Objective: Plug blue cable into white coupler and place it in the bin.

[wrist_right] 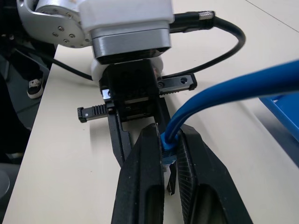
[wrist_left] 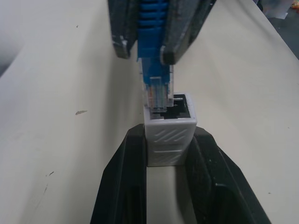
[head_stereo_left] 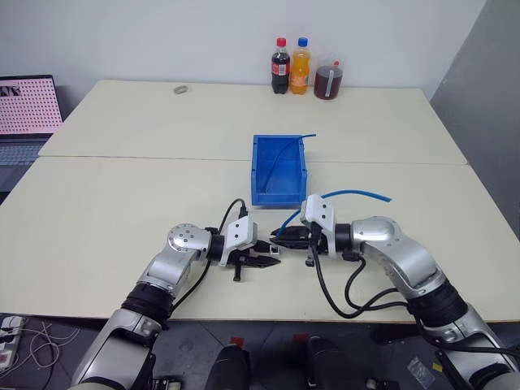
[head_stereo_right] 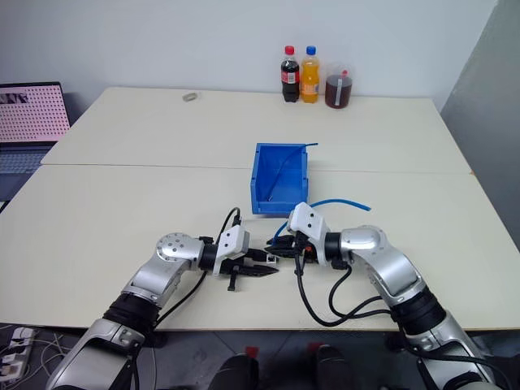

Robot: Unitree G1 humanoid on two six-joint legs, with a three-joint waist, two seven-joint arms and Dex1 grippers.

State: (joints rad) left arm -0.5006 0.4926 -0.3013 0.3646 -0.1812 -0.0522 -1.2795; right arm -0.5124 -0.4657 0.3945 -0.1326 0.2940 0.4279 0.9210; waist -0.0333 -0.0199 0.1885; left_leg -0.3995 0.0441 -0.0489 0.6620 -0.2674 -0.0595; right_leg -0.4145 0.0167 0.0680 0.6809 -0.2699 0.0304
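Note:
The white coupler (wrist_left: pixel 169 135) sits clamped between the black fingers (wrist_left: pixel 124 177) of my left gripper (head_stereo_left: pixel 268 261), its dark socket facing the other hand. My right gripper (head_stereo_left: pixel 286 236) is shut on the blue cable (head_stereo_left: pixel 353 194) just behind its clear plug (wrist_left: pixel 158 91). The plug's tip touches the coupler's rim at one side of the socket; I cannot tell whether it is inside. Both hands meet just above the table near its front edge. From the right gripper the cable arcs up and to the right. The bin (head_stereo_left: pixel 280 192), bright blue, stands just behind the hands.
A thin darker blue wire (head_stereo_left: pixel 283 151) lies in the bin and pokes over its back rim. Two bottles (head_stereo_left: pixel 290 67) and a cup of dark drink (head_stereo_left: pixel 328 81) stand at the table's far edge. A laptop (head_stereo_left: pixel 26 110) is at the left.

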